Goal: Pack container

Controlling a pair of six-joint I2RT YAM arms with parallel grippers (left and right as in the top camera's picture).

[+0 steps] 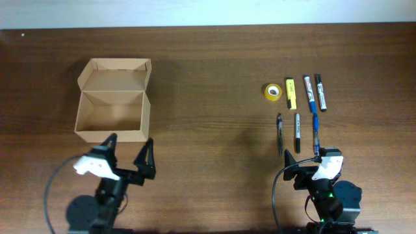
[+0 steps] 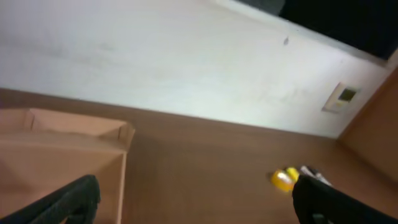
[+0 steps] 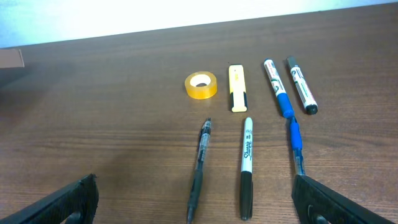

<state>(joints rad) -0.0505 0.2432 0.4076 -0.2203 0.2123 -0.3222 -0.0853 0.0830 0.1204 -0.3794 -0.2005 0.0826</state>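
Note:
The tan cardboard container [image 1: 112, 110] stands open at the left, flap lid tilted back; its corner shows in the left wrist view [image 2: 68, 162]. My left gripper [image 1: 130, 151] is open and empty just in front of it. At the right lie a yellow tape roll [image 1: 272, 91], a yellow highlighter [image 1: 290, 93], a blue marker [image 1: 310, 93], a black marker [image 1: 321, 91], a black pen [image 1: 279, 133], a Sharpie [image 1: 297, 132] and a blue pen [image 1: 315, 133]. My right gripper [image 1: 304, 156] is open and empty just in front of the pens [image 3: 198, 174].
A pale wall runs along the table's far edge [image 1: 208, 13]. Bare wood [image 1: 208, 110] lies between the box and the pens. A wall plate [image 2: 343, 95] shows in the left wrist view.

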